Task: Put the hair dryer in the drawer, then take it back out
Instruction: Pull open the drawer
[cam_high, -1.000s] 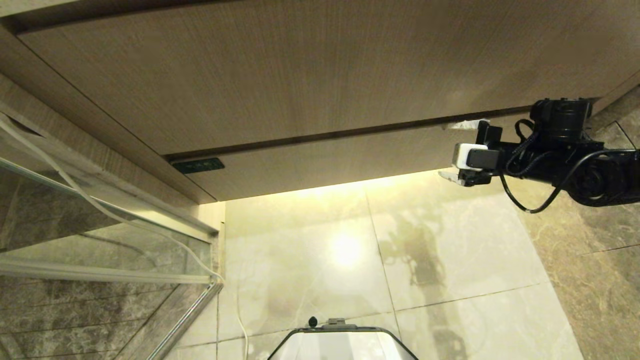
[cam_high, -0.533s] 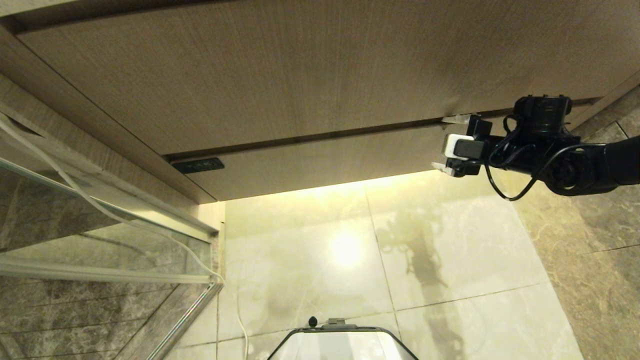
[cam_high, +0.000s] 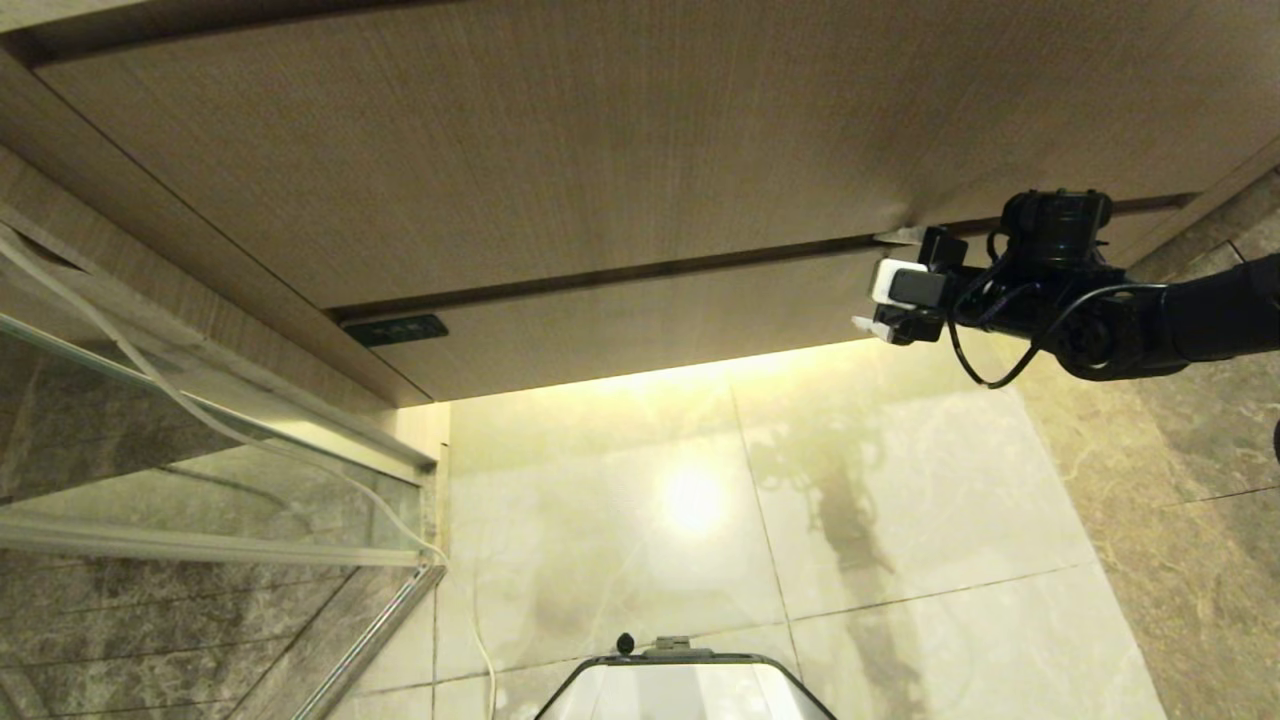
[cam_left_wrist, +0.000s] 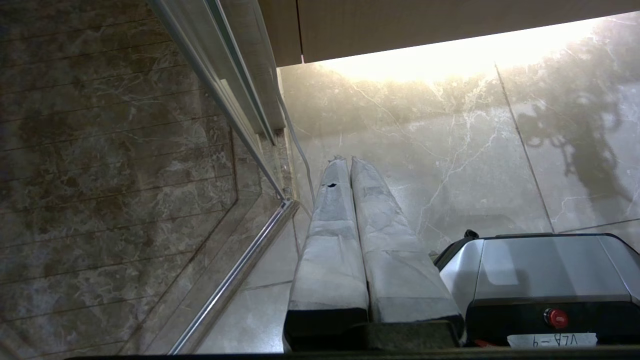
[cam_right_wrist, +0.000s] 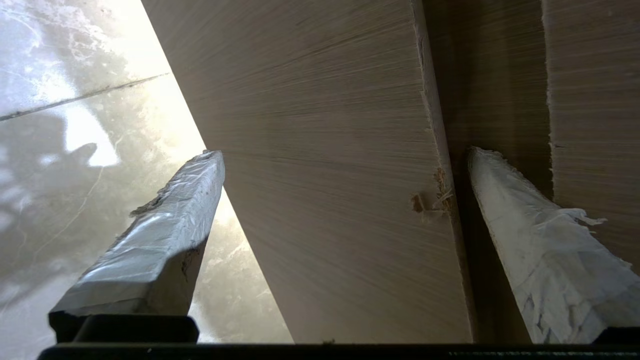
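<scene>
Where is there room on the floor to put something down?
The pale floor tiles between the shut drawer, the glass door and the robot's base look bare. It is tight at the drawer's right end, where the open right claw straddles the front. The shut left claw hangs beside the base.

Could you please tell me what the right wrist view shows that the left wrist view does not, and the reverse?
Of the two, only the right wrist view shows the open right gripper straddling the closed drawer front, one finger in the gap above it. Of the two, only the left wrist view shows the shut left gripper, the glass shower partition and the robot base. Both show the marble floor.
</scene>
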